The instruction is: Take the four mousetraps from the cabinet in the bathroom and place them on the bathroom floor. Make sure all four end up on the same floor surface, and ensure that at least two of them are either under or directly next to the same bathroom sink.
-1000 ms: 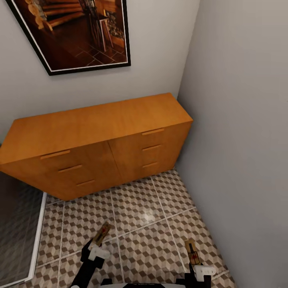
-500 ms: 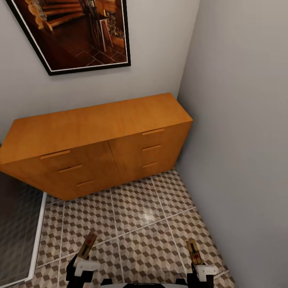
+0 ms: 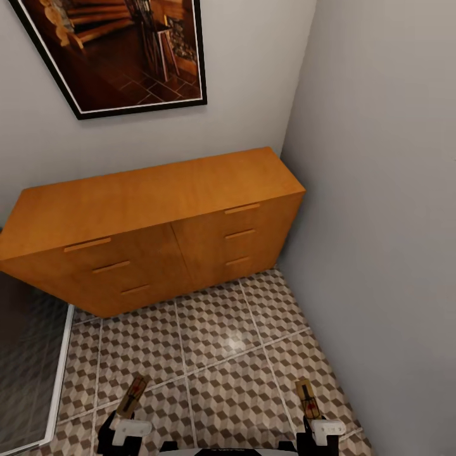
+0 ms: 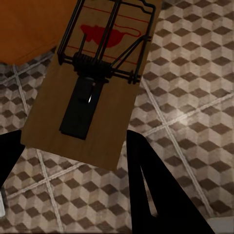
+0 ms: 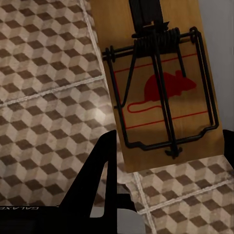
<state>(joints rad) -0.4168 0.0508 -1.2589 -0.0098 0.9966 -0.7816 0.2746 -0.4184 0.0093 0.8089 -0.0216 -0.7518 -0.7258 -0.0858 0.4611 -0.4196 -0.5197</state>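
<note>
Head view, lower left: left end effector [image 3: 124, 425] clamping a mousetrap [image 3: 132, 397], pulled back from cabinet [image 3: 152, 209]; right end effector [image 3: 318, 429] gripping another trap [image 3: 306, 396]; carrying next.

Tiled floor [image 3: 221, 342] open ahead — cabinet [image 3: 152, 234] blocks far end, wall [image 3: 386, 221] hems right side.

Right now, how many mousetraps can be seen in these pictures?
2. One mousetrap is held in the left end effector, the other mousetrap in the right end effector, both above the bathroom floor. More may be hidden elsewhere.
</note>
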